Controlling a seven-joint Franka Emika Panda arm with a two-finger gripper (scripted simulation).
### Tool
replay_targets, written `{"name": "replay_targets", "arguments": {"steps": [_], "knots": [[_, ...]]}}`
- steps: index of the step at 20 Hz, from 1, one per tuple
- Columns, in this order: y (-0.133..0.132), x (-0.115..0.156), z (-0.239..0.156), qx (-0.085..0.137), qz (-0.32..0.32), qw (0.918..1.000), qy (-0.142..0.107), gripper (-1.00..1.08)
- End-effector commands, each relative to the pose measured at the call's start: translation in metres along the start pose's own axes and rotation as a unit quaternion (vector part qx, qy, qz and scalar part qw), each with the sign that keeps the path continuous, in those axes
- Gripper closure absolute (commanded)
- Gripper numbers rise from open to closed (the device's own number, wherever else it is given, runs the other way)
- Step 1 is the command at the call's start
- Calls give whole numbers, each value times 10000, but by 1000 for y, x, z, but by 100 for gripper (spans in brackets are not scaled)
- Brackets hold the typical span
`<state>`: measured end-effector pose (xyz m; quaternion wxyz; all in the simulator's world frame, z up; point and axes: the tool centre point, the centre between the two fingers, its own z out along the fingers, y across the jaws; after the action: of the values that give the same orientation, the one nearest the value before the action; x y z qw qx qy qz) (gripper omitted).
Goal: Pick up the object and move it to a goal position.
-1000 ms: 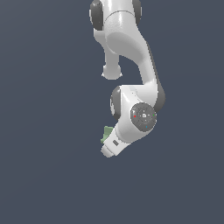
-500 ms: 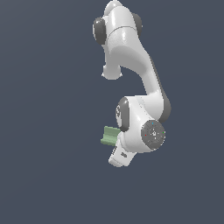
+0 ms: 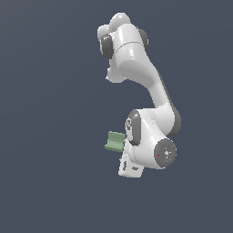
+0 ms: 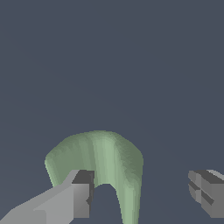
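Note:
The object [image 3: 114,141] is a small pale green ridged piece, seen in the exterior view just beside the white arm's wrist on the exterior view's left. In the wrist view the object [image 4: 103,157] appears as a green arch beyond the fingers. It sits close to one grey finger [image 4: 81,194], which overlaps its edge, and well apart from the other finger [image 4: 208,192]. My gripper [image 4: 144,194] is open with a wide gap and grips nothing. In the exterior view, only the gripper's white hand [image 3: 129,167] shows below the wrist.
A uniform dark grey ground fills both views. The arm's white links [image 3: 136,68] rise above the wrist in the exterior view and hide part of the scene behind them.
The wrist and hand have shifted down and toward the exterior view's right. The green object has stayed where it was, and more of it shows beside the arm.

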<state>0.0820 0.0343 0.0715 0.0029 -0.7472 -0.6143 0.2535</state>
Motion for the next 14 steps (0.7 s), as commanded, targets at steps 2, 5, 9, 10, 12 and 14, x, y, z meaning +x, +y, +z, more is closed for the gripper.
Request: {"name": "replay_targets", "arguments": {"steps": [2, 5, 9, 10, 12, 14], "knots": [[0, 1, 5, 99, -359, 9992, -115, -60], [0, 2, 9, 170, -588, 9980, -185, -60], [0, 2, 12, 242, -804, 9962, -248, -60], [0, 2, 13, 256, -842, 9958, -259, -60], [-1, 2, 14, 277, -901, 9952, -275, -60], [-1, 2, 15, 289, -937, 9948, -285, -60]]}}
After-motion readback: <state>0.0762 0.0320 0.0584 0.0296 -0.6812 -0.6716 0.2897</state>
